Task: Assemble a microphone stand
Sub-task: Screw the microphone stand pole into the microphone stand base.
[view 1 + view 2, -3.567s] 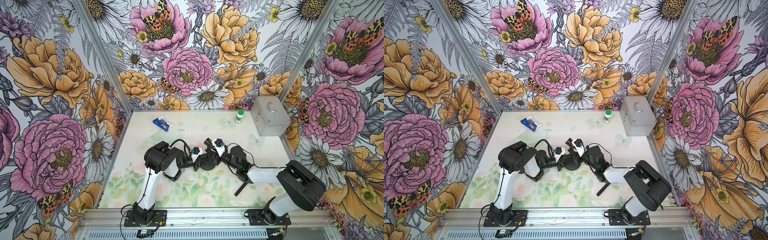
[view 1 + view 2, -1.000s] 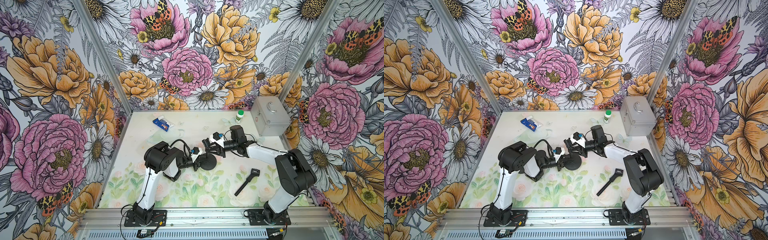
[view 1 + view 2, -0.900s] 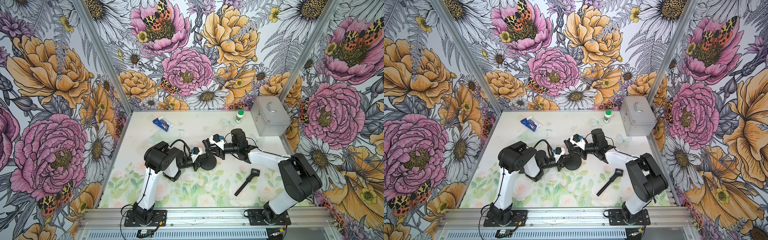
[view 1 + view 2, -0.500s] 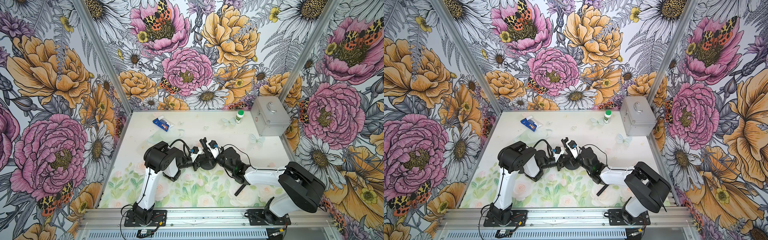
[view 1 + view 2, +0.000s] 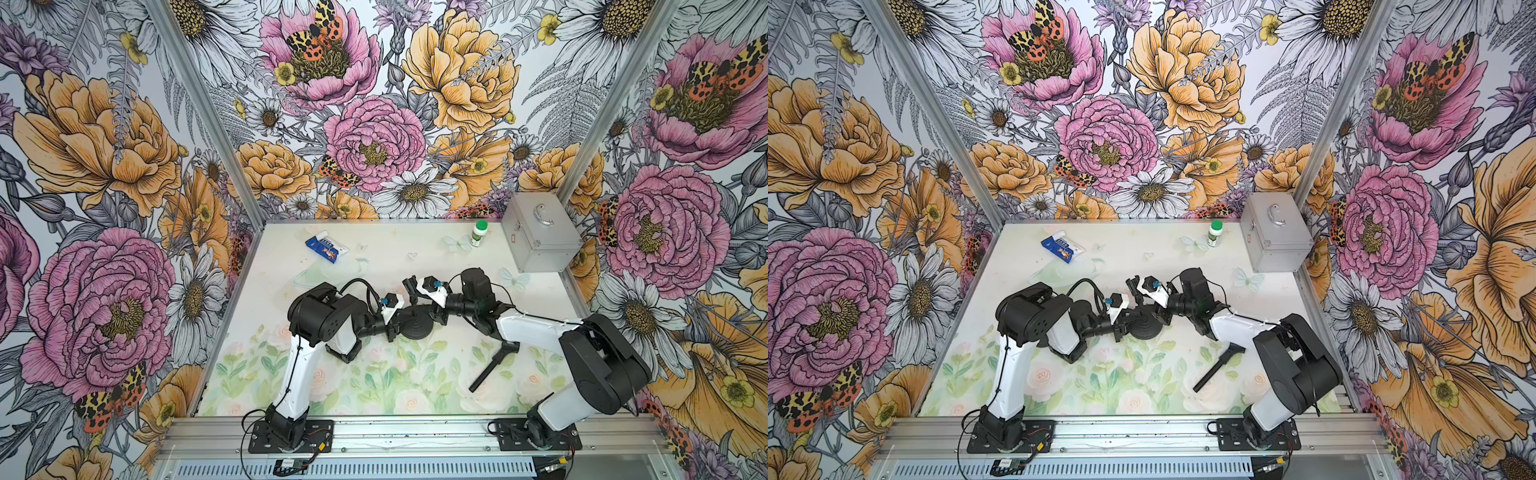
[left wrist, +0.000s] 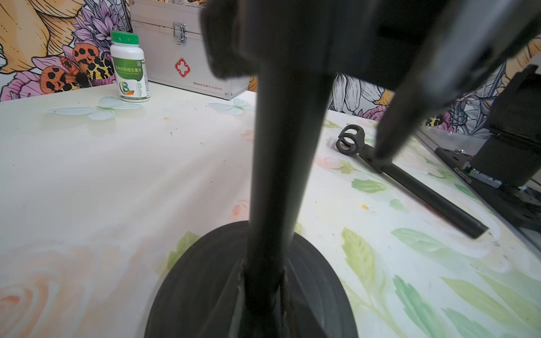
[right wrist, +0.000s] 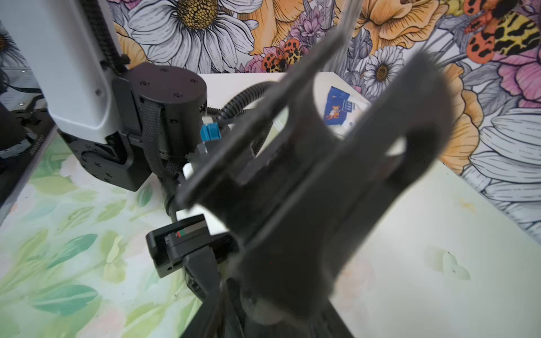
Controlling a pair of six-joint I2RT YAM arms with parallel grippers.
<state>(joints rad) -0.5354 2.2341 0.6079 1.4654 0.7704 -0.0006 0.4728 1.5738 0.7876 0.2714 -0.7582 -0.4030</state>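
The round black stand base point(image 5: 417, 329) sits mid-table in both top views, with a black post point(image 6: 278, 164) standing upright from its centre. My left gripper point(image 5: 394, 328) reaches in low from the left, shut on the foot of the post point(image 6: 263, 281). My right gripper point(image 5: 420, 302) is higher up the post from the right. Its fingers point(image 6: 395, 125) stand apart from the post on either side, so it is open. The right wrist view is blurred, and a dark shape point(image 7: 307, 204) fills its middle. A black rod with a clip end point(image 5: 492, 362) lies loose on the table.
A silver first-aid case point(image 5: 538, 239) stands at the back right, with a white green-capped bottle point(image 5: 478, 232) beside it. A blue packet point(image 5: 326, 249) lies at the back left. The right arm's upper link point(image 5: 536, 332) passes over the rod's clip end.
The right arm has swung round the post over the last second, and its jaws have widened off it. The left gripper, base and loose rod have stayed put.
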